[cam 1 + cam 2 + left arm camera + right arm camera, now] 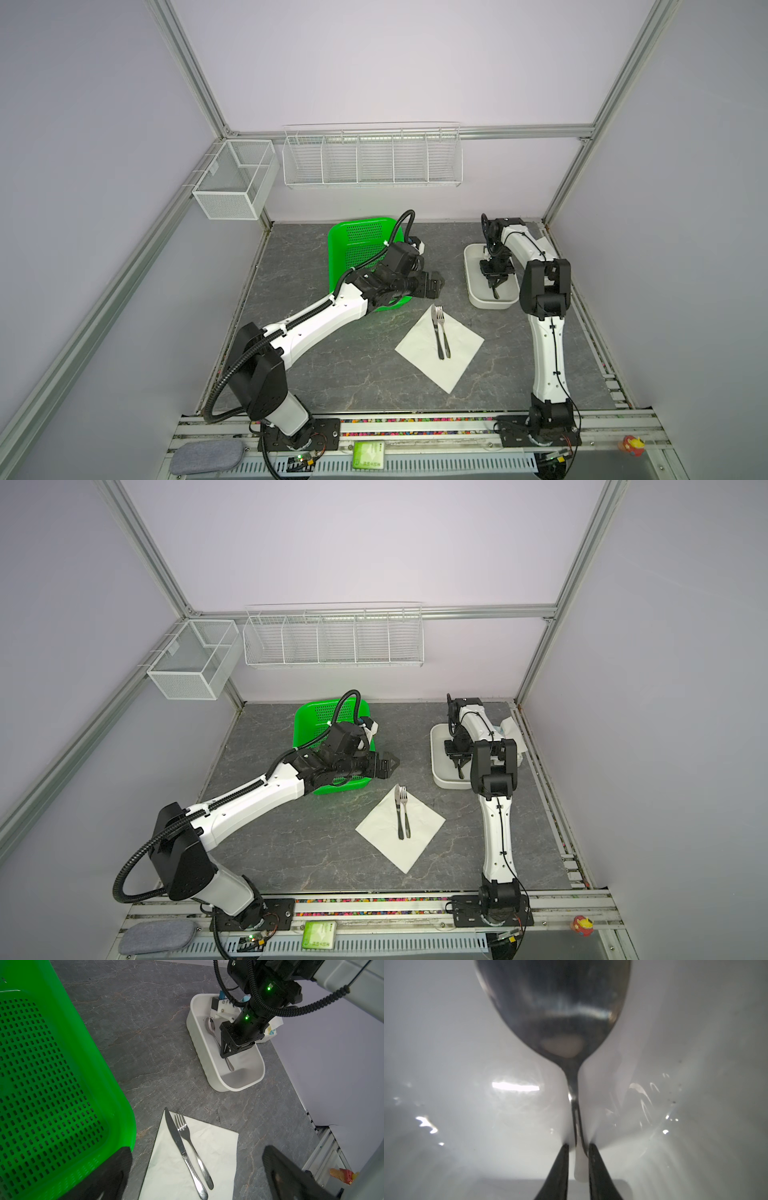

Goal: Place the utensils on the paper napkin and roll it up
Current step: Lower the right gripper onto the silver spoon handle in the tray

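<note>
My right end effector (578, 1146) is closing on the spoon (554, 1012) handle in the tub (207, 1072); I should lift level and lay it beside the fork (186, 1136).

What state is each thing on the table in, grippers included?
White square paper napkin, flat, unrolled.
Silver metal knife, lying on napkin.
Silver metal fork, beside knife on napkin.
White oval plastic tub, upright, uncovered.
Silver metal spoon, lying inside tub.
Green perforated plastic basket, nothing visible inside.
Left gripper, open, empty.
Right gripper, nearly closed astride spoon handle.
</note>
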Controlling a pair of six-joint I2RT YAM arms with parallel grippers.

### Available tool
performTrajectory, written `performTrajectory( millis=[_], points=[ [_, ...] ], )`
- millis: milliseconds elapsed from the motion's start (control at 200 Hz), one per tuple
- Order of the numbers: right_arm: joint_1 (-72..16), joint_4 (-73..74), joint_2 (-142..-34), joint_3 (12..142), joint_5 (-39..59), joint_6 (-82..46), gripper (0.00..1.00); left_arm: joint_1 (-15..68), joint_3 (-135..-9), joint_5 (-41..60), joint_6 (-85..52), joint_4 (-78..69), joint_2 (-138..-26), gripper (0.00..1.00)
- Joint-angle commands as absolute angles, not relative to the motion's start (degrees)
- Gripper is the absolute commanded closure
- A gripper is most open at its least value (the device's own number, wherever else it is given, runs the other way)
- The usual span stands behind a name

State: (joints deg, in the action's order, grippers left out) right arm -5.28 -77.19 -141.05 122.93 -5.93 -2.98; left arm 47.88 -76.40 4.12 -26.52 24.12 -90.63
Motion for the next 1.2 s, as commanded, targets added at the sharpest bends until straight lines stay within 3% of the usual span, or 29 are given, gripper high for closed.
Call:
performTrajectory(
  millis=[0,235,760,1195],
  points=[
    [-5.14,-74.92,-145.37,119.31,-5.09,-2.29,0.82,47.49,-78.57,3.78,-25.61,25.56,-90.62,0.01],
    [-5.04,-74.90,-145.19,121.81,-5.01,-2.11,0.87,47.43,-79.20,3.52,-25.75,25.71,-90.84,0.01],
    [-5.01,-74.37,-131.14,118.43,-3.19,-3.08,0.88,47.37,-77.66,3.68,-26.09,24.97,-89.73,0.01],
    [-5.11,-74.23,-128.37,117.05,-1.37,-3.59,0.87,47.33,-77.24,3.83,-26.00,24.53,-89.49,0.01]
  ],
)
